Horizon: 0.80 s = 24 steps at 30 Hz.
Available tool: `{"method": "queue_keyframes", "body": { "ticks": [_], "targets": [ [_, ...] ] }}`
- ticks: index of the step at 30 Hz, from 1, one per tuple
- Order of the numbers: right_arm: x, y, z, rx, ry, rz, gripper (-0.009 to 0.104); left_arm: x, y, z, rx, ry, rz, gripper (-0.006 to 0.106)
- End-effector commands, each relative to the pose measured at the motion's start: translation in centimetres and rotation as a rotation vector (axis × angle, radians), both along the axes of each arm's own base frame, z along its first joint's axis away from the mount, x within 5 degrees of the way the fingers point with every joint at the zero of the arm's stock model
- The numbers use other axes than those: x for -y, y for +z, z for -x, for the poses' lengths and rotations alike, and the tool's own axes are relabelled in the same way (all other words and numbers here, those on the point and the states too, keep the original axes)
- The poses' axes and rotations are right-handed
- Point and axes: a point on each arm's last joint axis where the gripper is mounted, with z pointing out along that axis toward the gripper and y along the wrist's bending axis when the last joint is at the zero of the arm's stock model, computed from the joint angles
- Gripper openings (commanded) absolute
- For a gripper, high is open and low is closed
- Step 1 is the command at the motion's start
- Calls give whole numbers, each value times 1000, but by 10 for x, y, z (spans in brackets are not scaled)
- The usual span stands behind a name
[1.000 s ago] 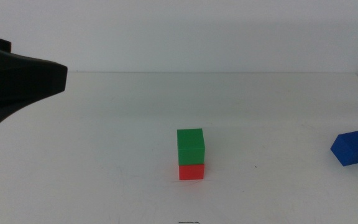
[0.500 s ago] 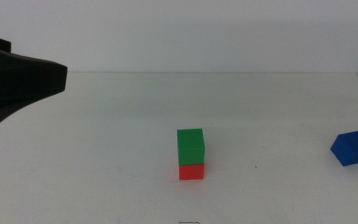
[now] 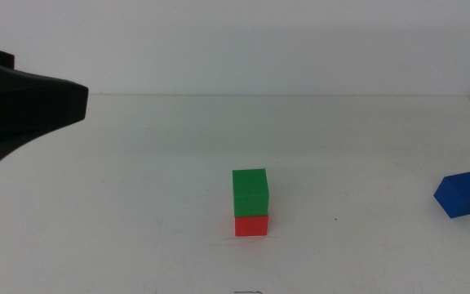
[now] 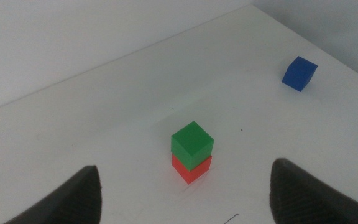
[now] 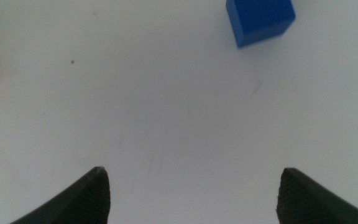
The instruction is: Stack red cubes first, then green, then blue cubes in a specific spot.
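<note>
On your worktop (image 3: 137,180), the green cube (image 3: 250,193) sits on the red cube (image 3: 251,225) near centre. The blue cube (image 3: 460,194) lies alone at 3 o'clock. Your left gripper (image 4: 185,190) waits at 9 o'clock, jaws open; your right gripper (image 5: 194,193) hovers near blue, jaws spread, empty.

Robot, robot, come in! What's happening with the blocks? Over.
Both grippers open, left back from stack, right near blue cube. Green cube sits on red cube. Blue alone on table. Path clear.
</note>
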Motion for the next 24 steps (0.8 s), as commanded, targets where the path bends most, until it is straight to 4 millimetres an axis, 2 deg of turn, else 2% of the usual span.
{"method": "queue_keyframes", "body": {
  "ticks": [1,9,14,17,24],
  "targets": [
    [3,14,-17,69,39,49,94,0,14,0,75,11,65,91],
    [3,4,-80,17,160,117,94,0,14,0,75,11,65,91],
    [12,-6,-114,-21,168,228,94,0,14,0,75,11,65,91],
    [16,-18,-130,-65,173,282,94,0,14,0,75,11,65,91],
    [19,-53,-154,-150,196,288,94,0,14,0,75,11,65,91]
  ]
}}
